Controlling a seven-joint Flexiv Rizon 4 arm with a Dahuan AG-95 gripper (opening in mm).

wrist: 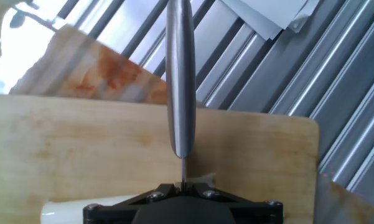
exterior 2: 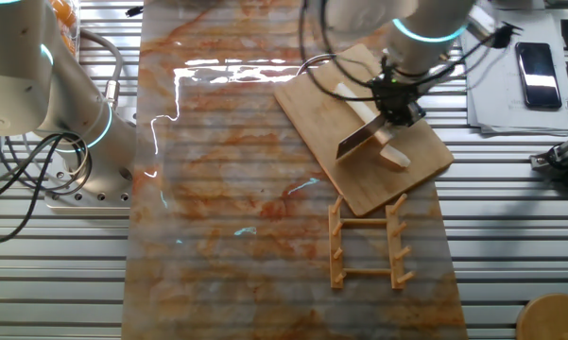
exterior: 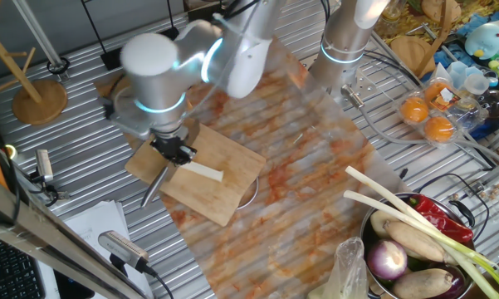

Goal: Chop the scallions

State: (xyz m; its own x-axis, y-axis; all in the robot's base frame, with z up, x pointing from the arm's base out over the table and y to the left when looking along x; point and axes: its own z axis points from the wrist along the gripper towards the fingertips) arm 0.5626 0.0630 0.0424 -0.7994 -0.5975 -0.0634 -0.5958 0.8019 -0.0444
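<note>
Right now, in one fixed view, the pincer (exterior: 174, 152) holds a knife (exterior: 154, 187) over the cutting board (exterior: 201, 181). The scallion (exterior: 201, 170) lies on the board, just beside the pincer.

From the other fixed view, the blade tilts down next to the scallion (exterior 2: 389, 156). It could slip off and push the stalk along the board instead of cutting it.

Up close in the hand view, the scallion (wrist: 62, 208) peeks out at the bottom; I think the blade touches it, but that is hidden.
</note>
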